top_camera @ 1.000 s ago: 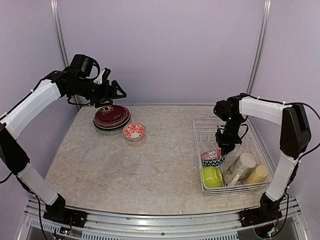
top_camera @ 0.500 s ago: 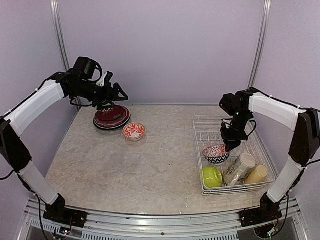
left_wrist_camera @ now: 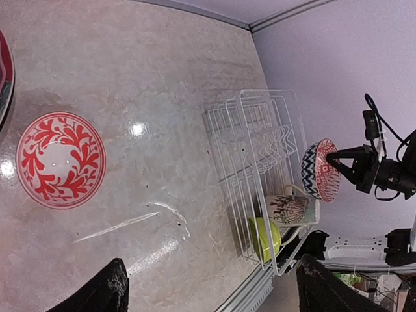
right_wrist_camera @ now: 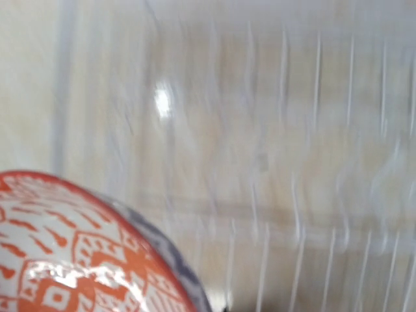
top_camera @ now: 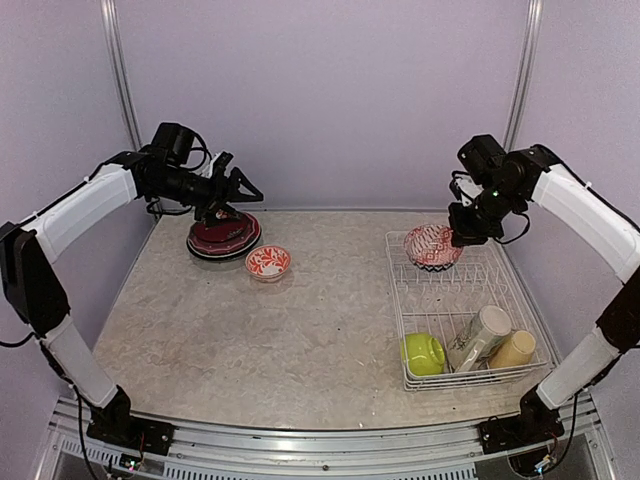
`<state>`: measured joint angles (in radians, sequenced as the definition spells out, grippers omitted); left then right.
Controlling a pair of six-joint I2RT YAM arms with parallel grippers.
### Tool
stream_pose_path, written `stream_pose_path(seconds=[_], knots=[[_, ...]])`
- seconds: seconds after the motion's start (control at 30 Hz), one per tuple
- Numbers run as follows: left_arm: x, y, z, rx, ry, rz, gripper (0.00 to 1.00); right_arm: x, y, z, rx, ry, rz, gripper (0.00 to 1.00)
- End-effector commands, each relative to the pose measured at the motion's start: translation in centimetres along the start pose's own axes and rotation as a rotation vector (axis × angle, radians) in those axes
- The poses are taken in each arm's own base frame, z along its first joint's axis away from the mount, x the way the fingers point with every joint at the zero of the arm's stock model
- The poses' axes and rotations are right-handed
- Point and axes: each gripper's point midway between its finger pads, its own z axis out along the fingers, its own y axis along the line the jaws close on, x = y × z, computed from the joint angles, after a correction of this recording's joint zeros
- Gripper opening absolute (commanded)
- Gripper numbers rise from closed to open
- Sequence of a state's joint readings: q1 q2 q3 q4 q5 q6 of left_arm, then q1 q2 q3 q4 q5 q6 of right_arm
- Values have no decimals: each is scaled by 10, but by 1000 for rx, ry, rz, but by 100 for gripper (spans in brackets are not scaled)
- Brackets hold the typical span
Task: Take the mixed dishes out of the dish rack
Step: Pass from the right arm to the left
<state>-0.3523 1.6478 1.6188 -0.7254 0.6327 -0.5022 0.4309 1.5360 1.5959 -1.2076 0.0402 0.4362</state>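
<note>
**Carrying the blue-chevron bowl clear of the rack**

Your right hand (top_camera: 455, 238) is pinching the blue-chevron bowl (top_camera: 432, 246) by its rim. The bowl hangs tipped onto its edge in the air, just above the far end of the dish rack (top_camera: 445, 290). The wrist view is blurred and shows only the bowl's patterned inside with rack wires beneath it, so judge the grip from the overhead view.

A rim pinch on a glazed bowl is likely to slip or swing, so move slowly and avoid sudden wrist turns. Gain enough height that the bowl's lowest edge passes over the upright prongs and the rack wall below the hand. Then travel toward the open counter (top_camera: 250, 340) on the far side of that wall.

A sensible landing spot is near the red-patterned bowl (top_camera: 268, 262) and the plate stack (top_camera: 222, 234), but apart from both. Level the bowl before lowering it. Let its foot touch down flat, and only then part the fingers.

Your left hand (top_camera: 235, 187) hovers with its fingers spread over the plate stack, holding nothing. Watch that the two arms do not crowd each other there.

Beneath and nearer than the right hand, the lime-green bowl (top_camera: 424, 353), cream mug (top_camera: 480, 335) and yellow mug (top_camera: 515, 349) wait in the rack.
</note>
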Motion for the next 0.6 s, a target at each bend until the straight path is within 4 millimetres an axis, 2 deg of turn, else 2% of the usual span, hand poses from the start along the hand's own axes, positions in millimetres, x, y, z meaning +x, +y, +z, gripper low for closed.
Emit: stream_pose_path(seconds=[0.0,0.13,0.3,0.5,0.57], knots=[[10,-8,17,136,80,-54,85,-64,32,-33,-57,-335,3,0],[11,-7,21,128,79,-47,83,-94,76,-25,-86,-467,0,0],[15,-3,27,53,69,-5,82,-113,135,-6,-131,-539,1,0],[25,3,43,-21,93,12,79,-111,206,34,-133,-493,-72,0],[28,8,48,-53,105,17,71,-108,225,44,-129,-476,-104,0]])
